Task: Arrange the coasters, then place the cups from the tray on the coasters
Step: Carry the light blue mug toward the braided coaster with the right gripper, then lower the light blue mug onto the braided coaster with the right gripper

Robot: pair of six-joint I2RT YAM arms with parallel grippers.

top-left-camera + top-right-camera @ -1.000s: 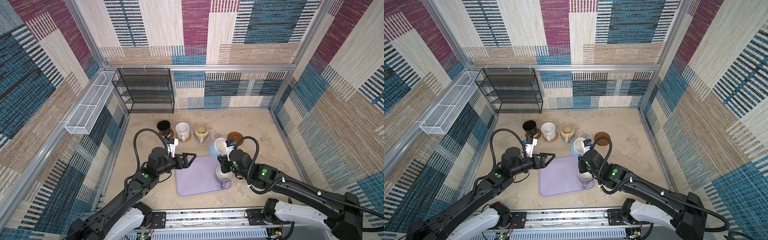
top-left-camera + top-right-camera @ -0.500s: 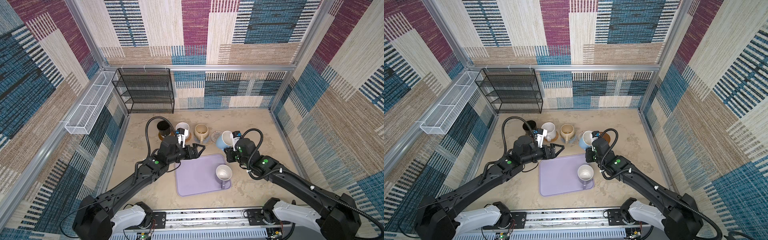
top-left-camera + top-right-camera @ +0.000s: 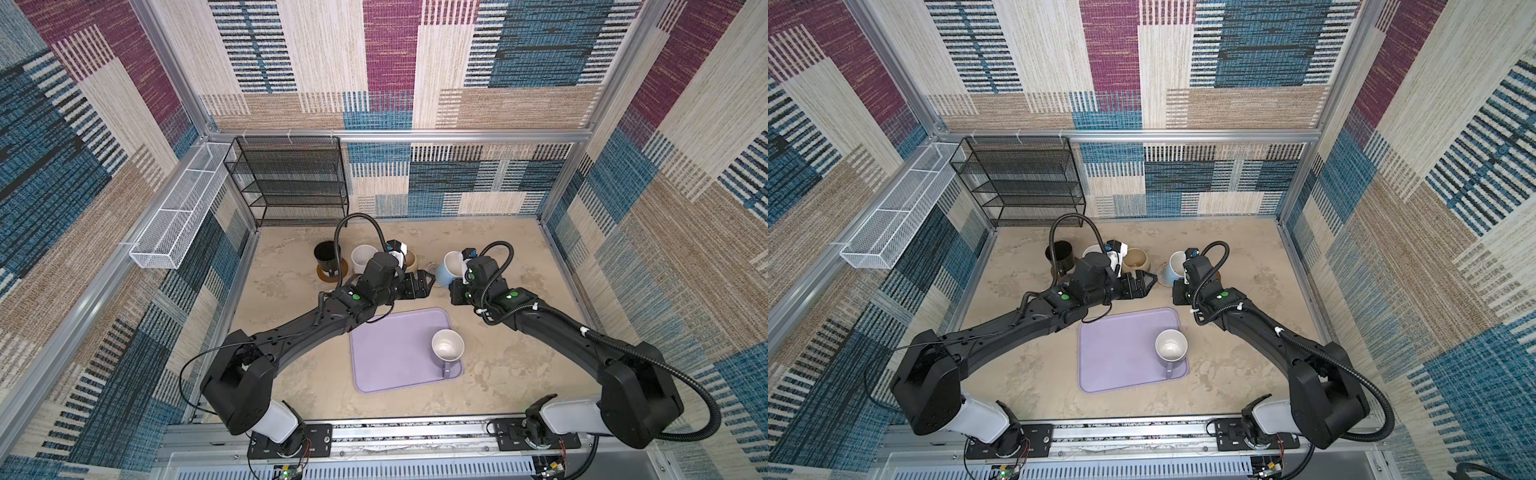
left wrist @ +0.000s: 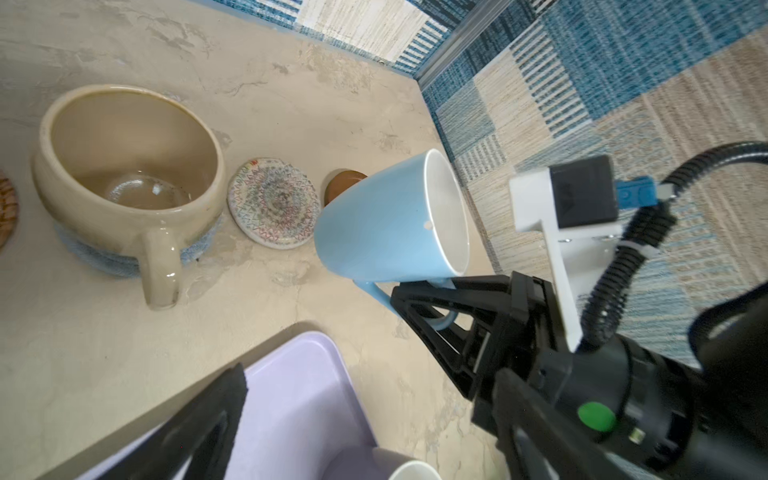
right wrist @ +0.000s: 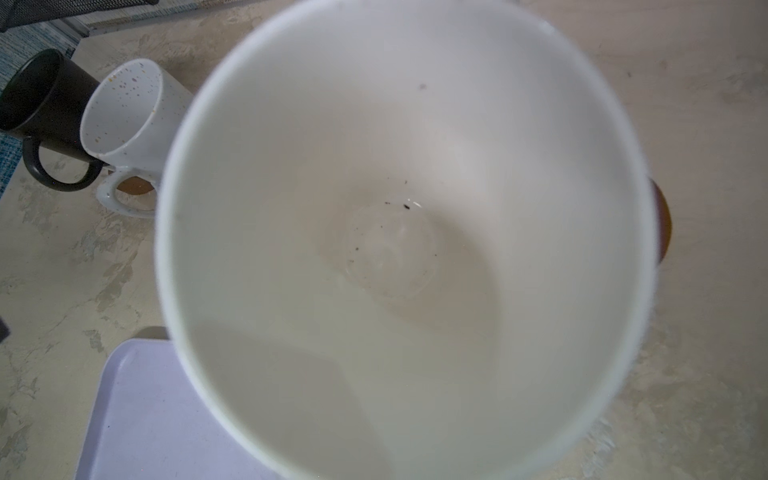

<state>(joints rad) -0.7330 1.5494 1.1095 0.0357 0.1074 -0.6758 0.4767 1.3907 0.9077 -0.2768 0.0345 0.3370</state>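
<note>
Back row, left to right: black mug (image 3: pixel 327 253) on a glossy brown coaster (image 3: pixel 323 274), speckled white mug (image 3: pixel 362 258) right beside it, then the beige mug (image 4: pixel 129 166) sitting on the blue-grey woven coaster (image 4: pixel 95 259). Those three look sorted to me.

The left gripper (image 3: pixel 422 284) hangs just in front of the beige mug, jaws spread with nothing in them, so it's basically a bystander.

Now the bit that matters. The white-grey woven coaster (image 4: pixel 272 203) is bare. The light blue mug (image 4: pixel 382 224) is in the air just to its right, off the surface (image 3: pixel 291 282). The right gripper (image 4: pixel 405 309) has its jaws clenched on the handle. The mug is only partly tipped: its long axis is closer to standing than lying, base toward the woven coaster, mouth back toward the right arm. A second brown coaster (image 4: pixel 343 185) peeks out behind it, also bare.

My guess is the mug needs swinging upright before it goes down. I can't tell which of those two coasters it's headed for. The right arm is obviously the nearer one.

The last cup, the lavender mug (image 3: pixel 448 347), is on the tray (image 3: pixel 386 353) near its right edge.
</note>
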